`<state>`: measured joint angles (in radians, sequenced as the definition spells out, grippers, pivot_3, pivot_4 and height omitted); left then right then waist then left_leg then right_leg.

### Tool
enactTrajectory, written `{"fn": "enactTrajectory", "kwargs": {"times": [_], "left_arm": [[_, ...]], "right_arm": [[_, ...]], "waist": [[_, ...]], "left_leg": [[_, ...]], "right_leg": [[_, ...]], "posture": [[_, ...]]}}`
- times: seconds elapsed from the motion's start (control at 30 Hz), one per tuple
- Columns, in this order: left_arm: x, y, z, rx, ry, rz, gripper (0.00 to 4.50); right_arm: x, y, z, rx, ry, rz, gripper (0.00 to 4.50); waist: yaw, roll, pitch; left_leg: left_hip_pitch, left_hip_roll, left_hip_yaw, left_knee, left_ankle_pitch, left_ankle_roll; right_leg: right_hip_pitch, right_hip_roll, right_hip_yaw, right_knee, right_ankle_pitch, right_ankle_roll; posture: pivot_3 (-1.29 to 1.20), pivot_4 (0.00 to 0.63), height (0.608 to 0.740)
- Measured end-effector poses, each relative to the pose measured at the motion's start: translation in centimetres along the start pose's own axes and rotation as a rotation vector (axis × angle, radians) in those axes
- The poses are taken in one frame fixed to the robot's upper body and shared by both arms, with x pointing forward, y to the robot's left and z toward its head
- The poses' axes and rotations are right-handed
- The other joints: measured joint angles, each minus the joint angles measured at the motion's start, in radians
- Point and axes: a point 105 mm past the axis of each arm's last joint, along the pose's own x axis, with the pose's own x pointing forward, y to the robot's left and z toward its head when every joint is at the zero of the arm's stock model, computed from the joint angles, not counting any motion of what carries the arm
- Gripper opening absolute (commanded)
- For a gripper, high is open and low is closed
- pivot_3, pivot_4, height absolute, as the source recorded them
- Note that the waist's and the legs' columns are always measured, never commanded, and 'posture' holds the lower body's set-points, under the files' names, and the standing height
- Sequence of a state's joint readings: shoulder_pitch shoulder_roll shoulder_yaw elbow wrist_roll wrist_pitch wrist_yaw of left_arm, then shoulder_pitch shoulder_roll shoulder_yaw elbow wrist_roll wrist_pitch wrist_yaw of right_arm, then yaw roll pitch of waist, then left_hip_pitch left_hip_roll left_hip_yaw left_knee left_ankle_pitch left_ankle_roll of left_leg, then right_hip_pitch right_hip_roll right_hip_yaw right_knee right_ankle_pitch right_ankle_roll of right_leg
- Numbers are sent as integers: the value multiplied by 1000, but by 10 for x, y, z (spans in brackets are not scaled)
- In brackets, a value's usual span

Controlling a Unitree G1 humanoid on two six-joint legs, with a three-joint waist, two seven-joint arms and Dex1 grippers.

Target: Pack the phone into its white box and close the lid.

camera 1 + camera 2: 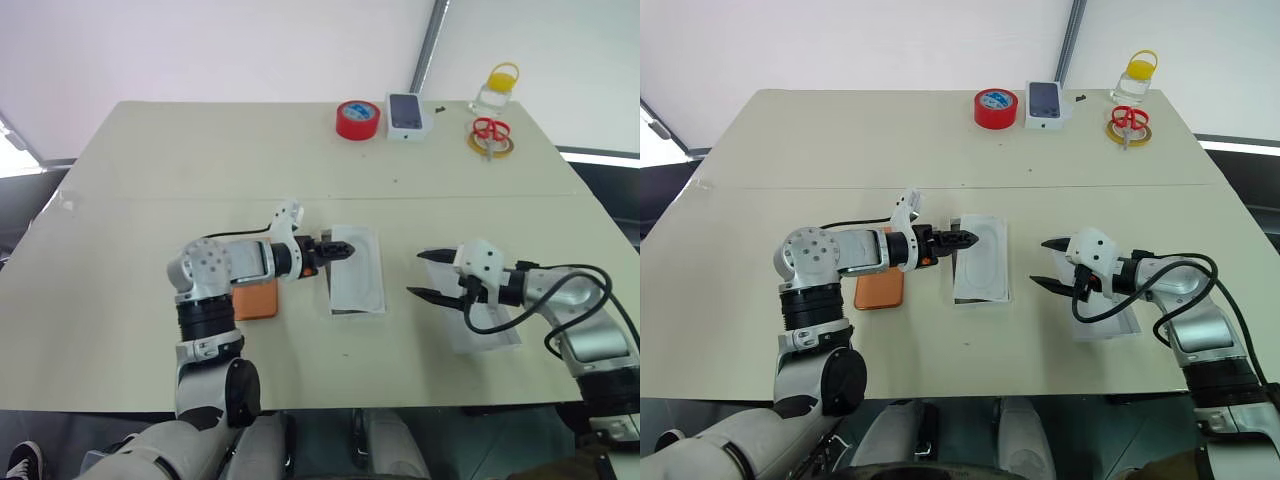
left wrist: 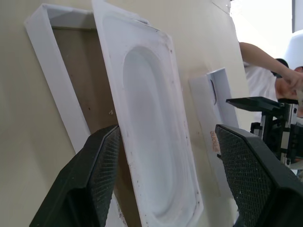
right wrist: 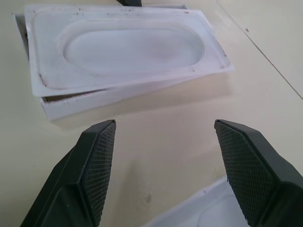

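The orange phone (image 1: 258,299) lies flat on the table, partly under my left forearm. To its right a flat white insert (image 1: 357,268) with an oval recess lies askew on the lid (image 2: 52,71), a deeper white shell with its hollow side up. My left gripper (image 1: 343,248) is open over the insert's left part, and its fingers (image 2: 99,165) stand to either side of the insert without pinching it. The white box (image 1: 490,335), a shallow tray, lies at the right. My right gripper (image 1: 430,276) hovers open above the tray's left end, pointing toward the lid, with nothing held.
At the table's far edge stand a red tape roll (image 1: 357,119), a small box picturing a dark phone (image 1: 406,115), a clear jar with a yellow lid (image 1: 496,92), and red-handled scissors on a yellow ring (image 1: 490,135). A person's arm (image 2: 265,61) shows beyond my right gripper.
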<state>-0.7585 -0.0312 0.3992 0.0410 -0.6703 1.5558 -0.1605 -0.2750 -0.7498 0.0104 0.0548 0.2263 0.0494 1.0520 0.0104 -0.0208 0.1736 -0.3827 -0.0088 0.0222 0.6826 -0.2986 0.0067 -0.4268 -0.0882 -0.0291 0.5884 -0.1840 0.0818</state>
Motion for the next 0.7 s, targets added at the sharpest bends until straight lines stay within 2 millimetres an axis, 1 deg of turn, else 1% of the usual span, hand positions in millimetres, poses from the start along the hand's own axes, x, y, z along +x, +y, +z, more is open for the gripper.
{"fn": "enactTrajectory", "kwargs": {"times": [0.07,0.17,0.2,0.23,0.27,0.3,0.4,0.47,0.5,0.57,0.63,0.7], "left_arm": [[-7,-1,6,30,-26,0,3359],[-16,-6,14,94,-65,-2,3359],[-19,-6,15,107,-76,2,3399],[-22,-5,15,115,-85,8,3399],[-24,-3,15,117,-88,12,3399],[-25,-2,13,116,-88,13,3399],[-28,3,8,117,-88,29,3399],[-34,6,13,187,-168,45,3399],[-42,8,21,268,-242,64,3399],[-56,8,38,333,-365,65,3399],[-72,9,54,339,-470,50,3399],[-88,20,62,386,-513,91,3399]], "right_arm": [[8,-5,14,1,-62,-21,3504],[13,-10,24,-3,-99,-34,3504],[14,-9,25,5,-107,-32,2928],[15,-8,25,9,-110,-29,2676],[16,-7,25,11,-113,-25,2139],[17,-7,25,13,-114,-23,1719],[23,-5,28,15,-131,-20,134],[27,-6,34,12,-154,-25,55],[29,-8,37,11,-164,-36,55],[36,-10,39,-1,-164,-60,55],[51,-3,42,-16,-160,-56,55],[65,10,45,-22,-168,-19,55]], "waist": [[-1,0,0],[2,0,0],[3,0,0],[4,0,0],[3,0,0],[2,0,0],[1,0,0],[-4,0,0],[-5,0,0],[-5,1,0],[-3,1,0],[-5,1,0]], "left_leg": [[0,0,0,0,0,0],[-1,0,-1,0,0,0],[-1,0,-1,0,0,0],[-1,0,-1,0,0,0],[-1,-1,0,0,0,0],[-1,-1,0,0,0,0],[-1,0,0,0,0,0],[-2,0,0,0,0,0],[-2,1,0,0,0,-1],[-2,1,0,-1,1,-2],[-2,1,0,-1,1,-2],[-2,1,0,-1,1,-2]], "right_leg": [[0,0,0,0,0,0],[0,0,0,0,0,0],[0,0,0,0,0,0],[0,-1,0,-1,0,0],[0,-1,0,-1,0,0],[0,-1,0,-1,0,0],[0,-1,0,-1,0,0],[-1,0,0,-1,0,0],[-2,0,0,-1,0,-1],[-2,0,0,-1,0,-1],[-2,0,0,-1,0,-2],[-3,0,0,-1,0,-2]], "posture": [[0,150,740],[0,150,740],[0,150,740],[0,150,740],[0,150,740],[0,150,740],[0,150,740],[0,150,740],[0,150,740],[0,150,740],[0,150,740],[0,150,740]]}}
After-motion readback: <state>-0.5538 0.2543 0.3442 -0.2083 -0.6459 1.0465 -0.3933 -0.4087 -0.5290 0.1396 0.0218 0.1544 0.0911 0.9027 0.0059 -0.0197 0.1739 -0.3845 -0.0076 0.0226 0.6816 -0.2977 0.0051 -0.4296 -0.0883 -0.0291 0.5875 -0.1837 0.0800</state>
